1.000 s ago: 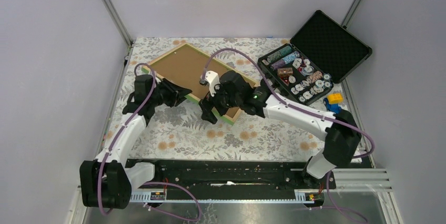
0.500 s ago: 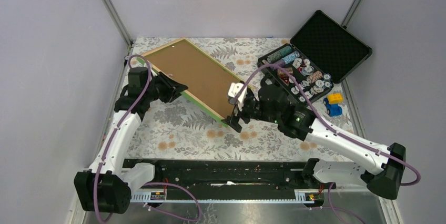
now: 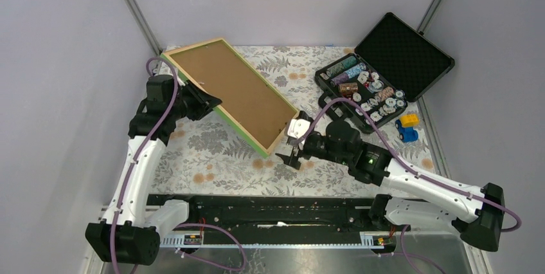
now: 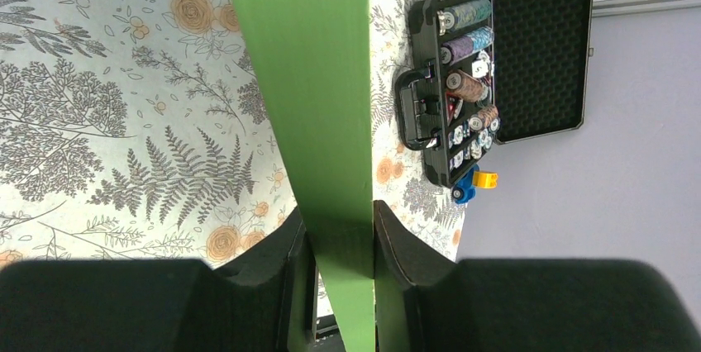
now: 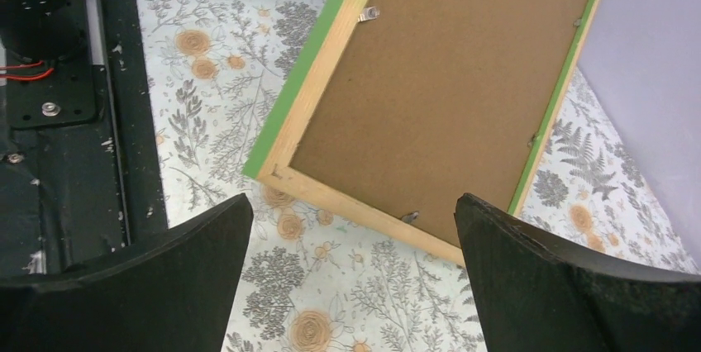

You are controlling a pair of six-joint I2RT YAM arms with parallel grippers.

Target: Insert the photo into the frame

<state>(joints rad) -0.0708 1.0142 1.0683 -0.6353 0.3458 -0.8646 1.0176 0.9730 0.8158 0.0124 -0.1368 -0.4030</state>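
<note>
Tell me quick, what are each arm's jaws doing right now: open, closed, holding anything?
Left gripper: jaws closed on the green edge of the frame.
Right gripper: jaws wide open, holding nothing.

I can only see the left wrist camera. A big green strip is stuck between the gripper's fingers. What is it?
Observer: It's the edge of the frame. From above, its brown back panel faces up.
Operator: Is it flat on the table?
Observer: No, the left gripper holds it lifted and tilted.
Operator: Where's the other gripper?
Observer: The right gripper is wide open, just off the frame's near corner, not touching.
</note>
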